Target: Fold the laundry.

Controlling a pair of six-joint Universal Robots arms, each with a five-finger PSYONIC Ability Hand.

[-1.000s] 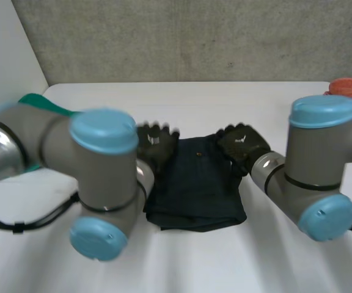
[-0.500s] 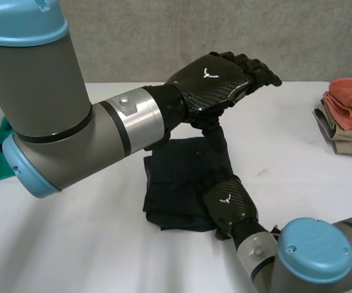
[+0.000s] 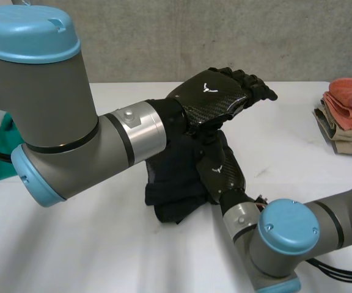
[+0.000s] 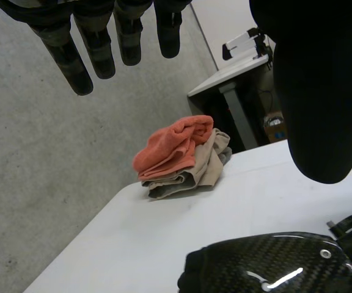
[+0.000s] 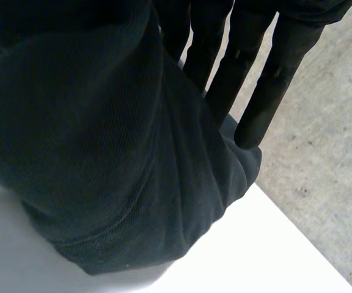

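I see grey tube arms with round light-blue caps on joints. left arm [image 3: 60, 131]: black band, then silver wrist ring with small boss. left hand [image 3: 216, 91], right hand [image 3: 222, 174]: glossy black carbon weave, white mark on back.

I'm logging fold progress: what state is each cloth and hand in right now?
dark garment: folded, being picked up by the right hand.
right hand: closing, fingers gripping the garment.
left hand: open, fingers straight, raised above the garment.
orange towel: folded, on top of the beige cloths.
beige cloths: folded, stacked under it.
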